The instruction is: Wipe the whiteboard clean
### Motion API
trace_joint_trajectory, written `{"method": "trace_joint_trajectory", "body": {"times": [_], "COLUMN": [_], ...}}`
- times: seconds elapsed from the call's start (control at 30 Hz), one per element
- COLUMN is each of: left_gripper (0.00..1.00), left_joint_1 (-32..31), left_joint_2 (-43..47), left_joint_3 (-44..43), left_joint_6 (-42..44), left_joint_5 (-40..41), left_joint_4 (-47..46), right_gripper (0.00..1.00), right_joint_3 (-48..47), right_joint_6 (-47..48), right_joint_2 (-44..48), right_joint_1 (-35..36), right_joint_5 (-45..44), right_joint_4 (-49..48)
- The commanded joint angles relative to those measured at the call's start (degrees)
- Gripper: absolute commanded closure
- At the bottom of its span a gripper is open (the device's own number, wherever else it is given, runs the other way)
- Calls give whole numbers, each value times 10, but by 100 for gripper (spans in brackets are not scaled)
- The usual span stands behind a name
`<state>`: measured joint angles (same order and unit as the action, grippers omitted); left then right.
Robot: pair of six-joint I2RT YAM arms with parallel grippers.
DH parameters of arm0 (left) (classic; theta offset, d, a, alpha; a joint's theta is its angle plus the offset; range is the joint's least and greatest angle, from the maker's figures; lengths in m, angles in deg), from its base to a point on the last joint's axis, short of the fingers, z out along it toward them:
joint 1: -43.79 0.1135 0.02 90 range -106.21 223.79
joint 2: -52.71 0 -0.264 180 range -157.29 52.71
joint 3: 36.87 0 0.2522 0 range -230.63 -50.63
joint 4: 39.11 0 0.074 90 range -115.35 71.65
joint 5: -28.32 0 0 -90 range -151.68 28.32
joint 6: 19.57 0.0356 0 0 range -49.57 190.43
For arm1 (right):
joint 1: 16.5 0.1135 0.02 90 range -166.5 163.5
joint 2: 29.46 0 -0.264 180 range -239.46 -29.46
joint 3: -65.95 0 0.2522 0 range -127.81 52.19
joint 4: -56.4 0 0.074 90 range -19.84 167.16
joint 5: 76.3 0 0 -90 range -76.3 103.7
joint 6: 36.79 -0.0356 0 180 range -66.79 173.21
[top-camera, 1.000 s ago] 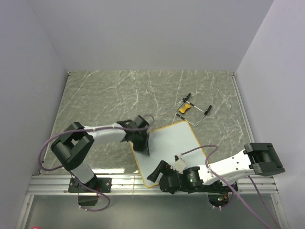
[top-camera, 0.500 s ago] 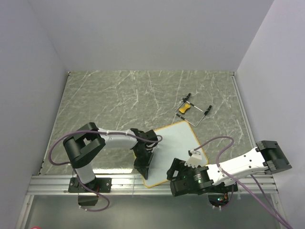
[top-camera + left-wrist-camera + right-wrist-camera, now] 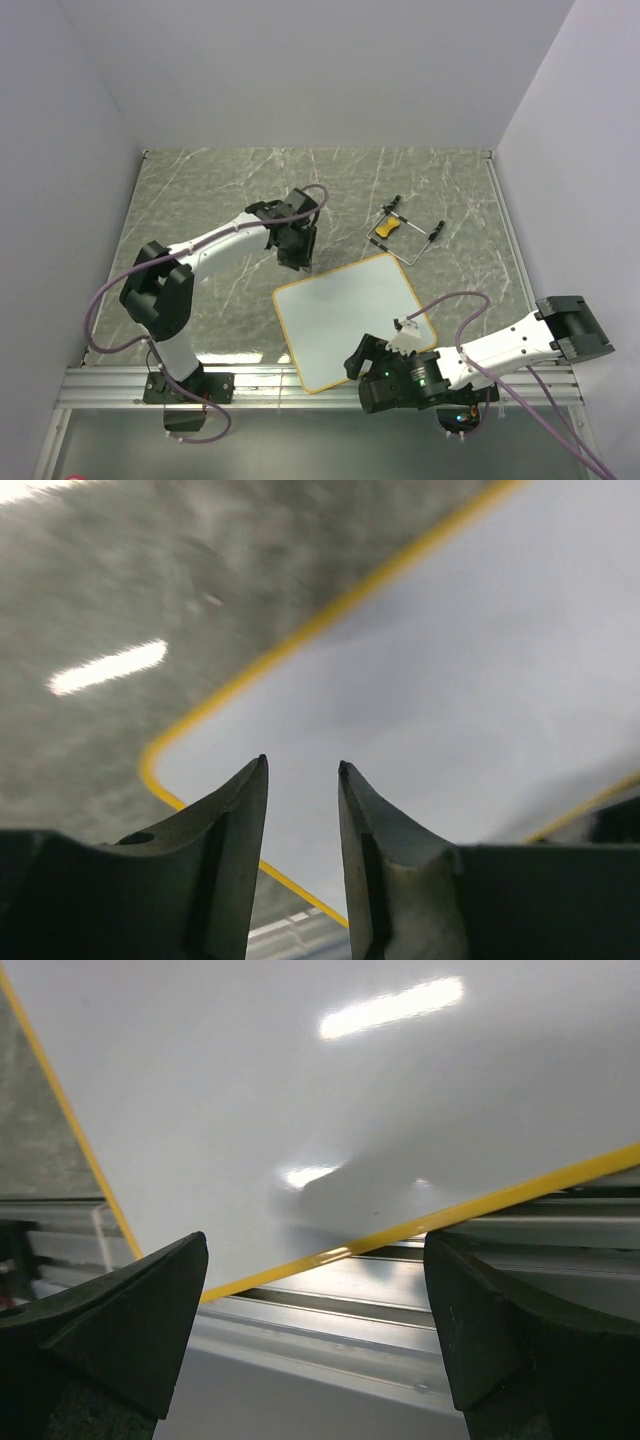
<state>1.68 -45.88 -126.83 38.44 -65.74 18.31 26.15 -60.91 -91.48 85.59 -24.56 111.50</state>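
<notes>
The whiteboard (image 3: 350, 315) lies flat near the table's front edge, white with a yellow rim and no scribbles showing. My left gripper (image 3: 298, 262) hovers just beyond its far left corner, with its jaws a narrow gap apart and empty. In the left wrist view (image 3: 300, 765) it points down at the board (image 3: 450, 680). My right gripper (image 3: 352, 362) is wide open and empty at the board's near edge. In the right wrist view (image 3: 315, 1245) its fingers stand either side of the yellow rim of the board (image 3: 300, 1090).
A small yellow eraser (image 3: 384, 231) lies by a thin black wire stand (image 3: 415, 240) at the back right of the board. An aluminium rail (image 3: 250, 380) runs along the table's front edge and also shows in the right wrist view (image 3: 400, 1300).
My left gripper has moved from over the board's near left edge back to beyond its far left corner. My right gripper shifted slightly along the near edge.
</notes>
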Motion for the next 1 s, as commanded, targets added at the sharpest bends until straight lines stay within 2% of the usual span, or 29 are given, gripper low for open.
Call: {"method": "trace_joint_trajectory", "body": {"times": [0.0,0.27,0.33,0.53,0.57,0.67,0.8,0.9,0.97], "left_gripper": [59,63,64,73,73,74,76,76,76], "left_joint_1": [36,38,40,41,41,24,-43,-66,-68], "left_joint_2": [-27,-93,-113,-159,-154,-121,-79,-63,-59], "left_joint_3": [16,34,46,74,85,143,224,267,291], "left_joint_6": [66,90,90,62,48,16,-29,-63,-87], "left_joint_5": [36,84,85,-4,-36,-60,-99,-143,-214], "left_joint_4": [-57,-98,-104,-86,-86,-81,-81,-114,-140], "right_gripper": [4,4,4,4,3,3,3,2,3], "right_joint_3": [42,40,45,56,58,65,78,93,99], "right_joint_6": [-467,-470,-471,-472,-473,-473,-473,-473,-473], "right_joint_2": [-22,-61,-83,-125,-124,-114,-101,-101,-100], "right_joint_1": [-2,-5,-5,-12,-14,-33,-60,-79,-90], "right_joint_5": [-52,-35,-24,-5,-5,-13,-37,-51,-59], "right_joint_4": [-67,-100,-134,-198,-201,-203,-227,-261,-269]}}
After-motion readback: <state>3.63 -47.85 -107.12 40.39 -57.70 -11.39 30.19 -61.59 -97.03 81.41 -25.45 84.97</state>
